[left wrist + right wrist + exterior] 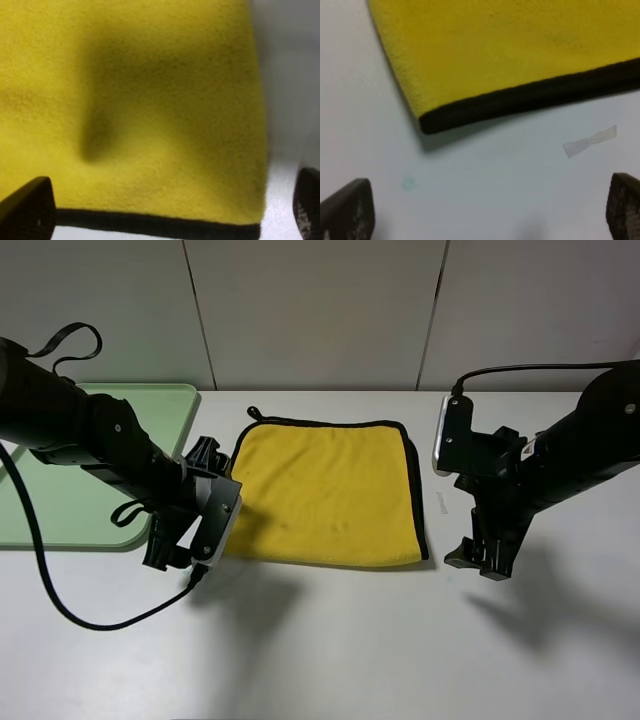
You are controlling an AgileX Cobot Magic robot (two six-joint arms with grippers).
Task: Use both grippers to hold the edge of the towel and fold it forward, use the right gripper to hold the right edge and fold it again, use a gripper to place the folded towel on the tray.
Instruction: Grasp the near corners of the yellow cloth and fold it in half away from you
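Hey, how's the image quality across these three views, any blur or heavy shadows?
Exterior high view: sharp, evenly lit, with soft shadows on the table below the left gripper and right gripper. Left wrist view: very close and blurry, a dark shadowed dent in the towel. Right wrist view: mildly soft, fingertips out of focus.

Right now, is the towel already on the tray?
No: in the high view the towel lies flat on the white table, to the right of the tray.
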